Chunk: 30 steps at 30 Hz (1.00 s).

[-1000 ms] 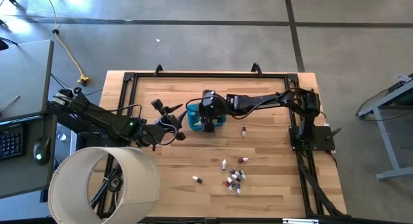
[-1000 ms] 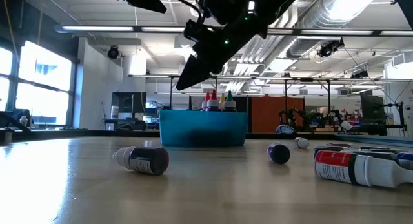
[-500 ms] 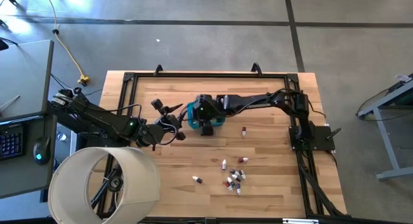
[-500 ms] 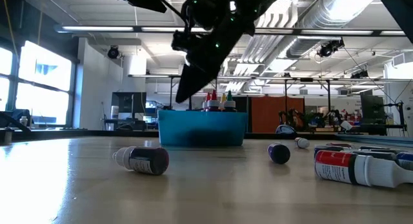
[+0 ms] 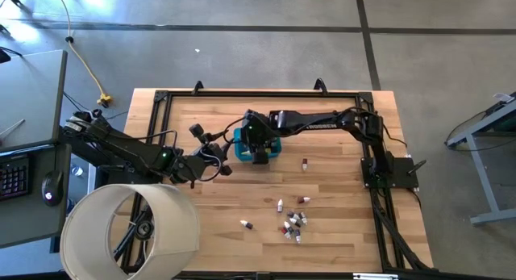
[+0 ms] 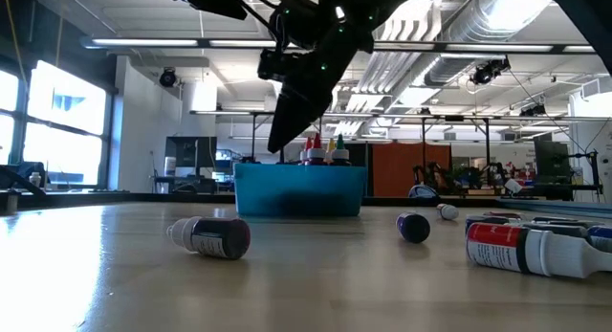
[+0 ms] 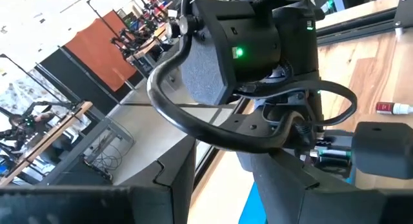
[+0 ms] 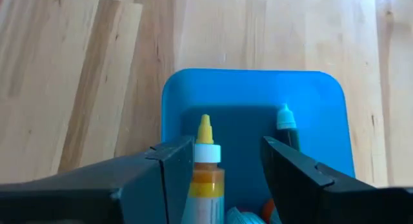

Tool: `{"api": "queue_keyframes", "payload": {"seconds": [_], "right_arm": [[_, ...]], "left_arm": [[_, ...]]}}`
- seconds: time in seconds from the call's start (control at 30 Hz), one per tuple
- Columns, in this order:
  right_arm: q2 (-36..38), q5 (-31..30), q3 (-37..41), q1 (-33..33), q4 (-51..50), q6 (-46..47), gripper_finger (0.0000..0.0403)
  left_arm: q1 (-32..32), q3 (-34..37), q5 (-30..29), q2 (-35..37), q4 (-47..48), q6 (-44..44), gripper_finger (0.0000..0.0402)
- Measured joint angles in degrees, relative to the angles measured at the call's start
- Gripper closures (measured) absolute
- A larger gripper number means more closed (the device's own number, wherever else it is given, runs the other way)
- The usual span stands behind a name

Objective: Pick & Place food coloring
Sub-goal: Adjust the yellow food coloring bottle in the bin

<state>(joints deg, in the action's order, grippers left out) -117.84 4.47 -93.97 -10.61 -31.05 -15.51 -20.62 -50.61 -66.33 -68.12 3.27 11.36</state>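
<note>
The blue tub (image 5: 272, 148) sits mid-table with several food coloring bottles standing upright in it (image 6: 323, 150). My right gripper (image 8: 227, 150) hangs open above the tub, pointing down. An orange bottle with a yellow tip (image 8: 205, 161) stands between its fingers, close to one of them, and a pale-capped bottle (image 8: 286, 119) stands farther off. More small vials lie loose on the near half of the table (image 5: 292, 223), and one lies alone (image 5: 305, 163). My left gripper (image 5: 206, 135) waits open, left of the tub. My right gripper has one finger (image 8: 174, 164) right beside the orange bottle's white collar (image 8: 208, 153), coming from above. I cannot tell whether it touches. The bottle stands upright in the tub.
A black frame rims the table (image 5: 161, 98). A large white cylinder (image 5: 129, 231) overhangs the near left corner. In the low view a vial (image 6: 210, 237), a dark cap (image 6: 413, 226) and a red-labelled bottle (image 6: 526, 248) lie on the wood. Bare wood lies at the far side.
My right gripper has moved a little toward the table's left and far side over the tub and has dropped slightly. Its fingers now hang nearer the bottle tips. The tub and the loose vials have stayed where they were.
</note>
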Motion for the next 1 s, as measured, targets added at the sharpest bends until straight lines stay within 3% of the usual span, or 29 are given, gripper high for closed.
{"api": "queue_keyframes", "payload": {"seconds": [0.13, 0.23, 0.47, 0.57, 0.73, 0.83, 1.0], "right_arm": [[0.2, -0.2, 0.0, 0.7, 0.0, -0.2, 0.0236], [1.3, -1.5, 0.0, 1.5, -0.8, -2.2, 0.0245], [7.3, -13.0, -6.3, 4.1, -14.6, -2.8, 0.0264], [11.0, -19.7, -10.4, 5.7, -22.5, -1.2, 0.0265], [19.9, -29.5, -12.6, 7.8, -31.3, 9.5, 0.0268], [27.4, -29.1, -7.6, 7.8, -31.9, 17.0, 0.0276], [40.8, -28.3, 12.5, 8.1, -20.9, 22.8, 0.0294]], "left_arm": [[0.0, 0.0, 0.6, 0.0, 1.0, -3.5, 0.0259], [0.0, 0.0, 4.1, 0.0, 3.0, -4.8, 0.0259], [3.1, 0.0, 11.9, 0.0, 4.2, -5.7, 0.0259], [8.5, -0.9, 20.5, 0.0, 5.5, -6.0, 0.0259], [21.6, -6.7, 44.8, -1.7, 14.5, -10.9, 0.0259], [27.2, -11.3, 53.1, -5.3, 22.7, -10.2, 0.0259], [30.9, -21.9, 60.2, -15.6, 36.8, -6.7, 0.0259]]}}
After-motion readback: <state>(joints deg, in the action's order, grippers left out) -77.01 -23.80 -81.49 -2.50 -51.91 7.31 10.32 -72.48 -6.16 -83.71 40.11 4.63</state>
